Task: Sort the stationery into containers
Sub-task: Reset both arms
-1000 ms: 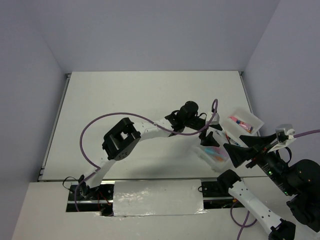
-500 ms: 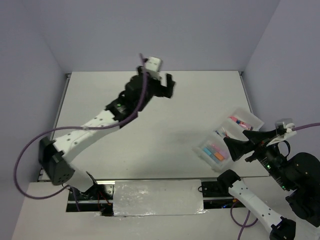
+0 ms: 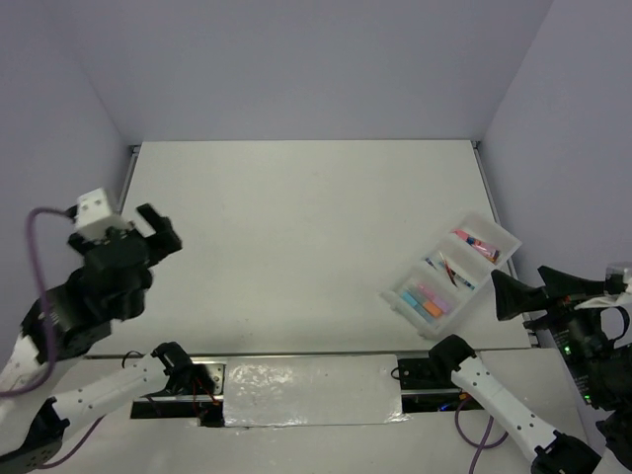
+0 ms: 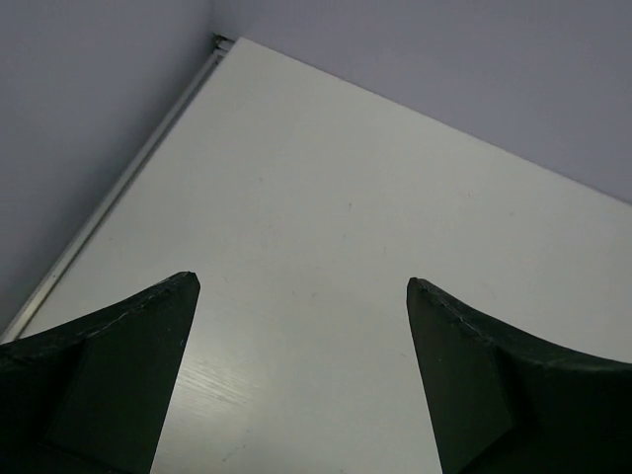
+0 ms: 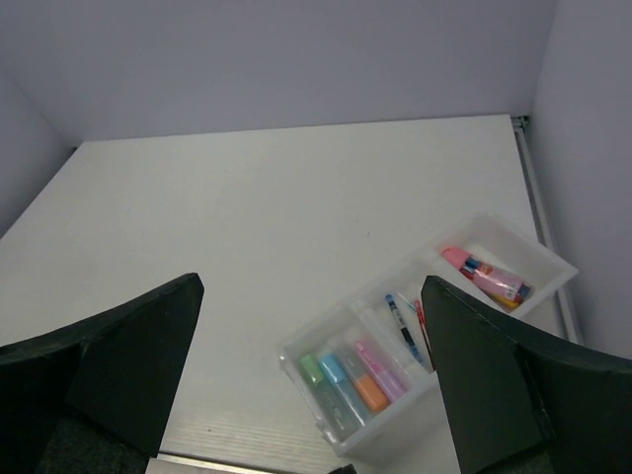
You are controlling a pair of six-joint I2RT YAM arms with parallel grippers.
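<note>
The left gripper [image 4: 301, 284] has swung back to the near left. It and the right gripper [image 5: 314, 281] are open and empty, since the tray [image 5: 509, 247] seems to hold everything.

**Soft, even light; near fingers dark and blurred**

Diffuse light falls evenly on the white table [image 3: 296, 227], with no hard shadows and only a soft patch of glare on it. The lilac walls [image 3: 296, 59] look flat and slightly dim. Small highlights glint on the wrinkled pale strip [image 3: 311, 390] at the near edge. In both wrist views the black fingers [image 4: 99, 385] are underexposed, soft-edged and out of focus, while the tabletop beyond stays clear. The translucent tray [image 5: 499, 235] casts only a faint shadow
</note>
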